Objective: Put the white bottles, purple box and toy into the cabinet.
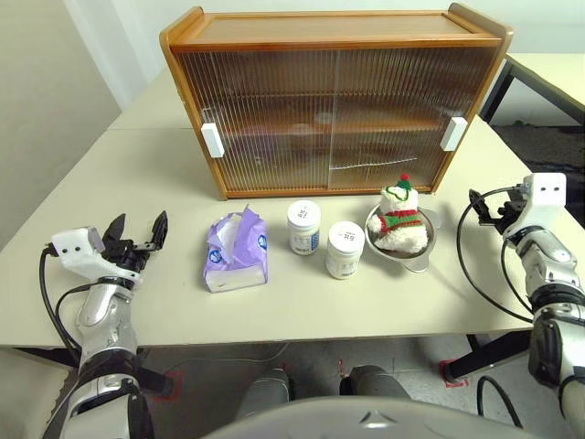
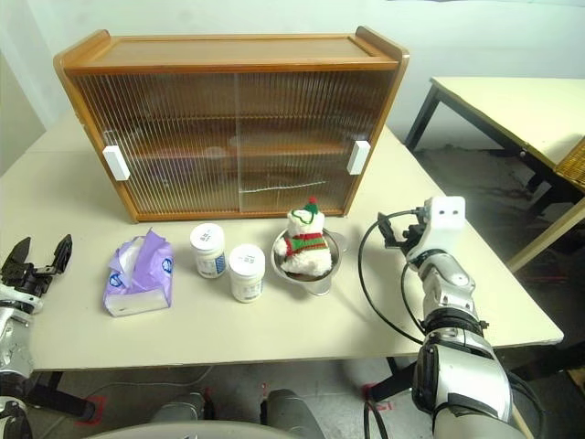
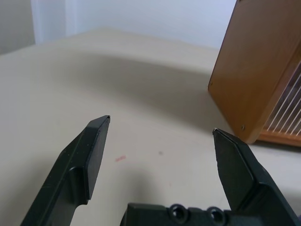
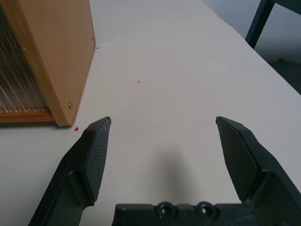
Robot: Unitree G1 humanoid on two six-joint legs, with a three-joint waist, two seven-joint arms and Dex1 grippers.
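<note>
We are facing one cabinet (image 1: 334,101) at twelve o'clock on the tabletop (image 1: 475,293), doors shut. In front are lying one purple box (image 1: 236,252), one toy (image 1: 399,219) sitting in one bowl (image 1: 416,254), and two white bottles (image 1: 303,227). Our left tool (image 1: 137,230) and right tool (image 4: 162,141) are both gaping open, empty.

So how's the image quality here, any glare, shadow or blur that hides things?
Left eye view: even light, soft shadows under the white bottles and purple box; the cabinet doors' ribbing blurs what's inside. Left wrist view: table soft, left gripper sharp. Right wrist view: faint shadow ahead of the right gripper.
</note>
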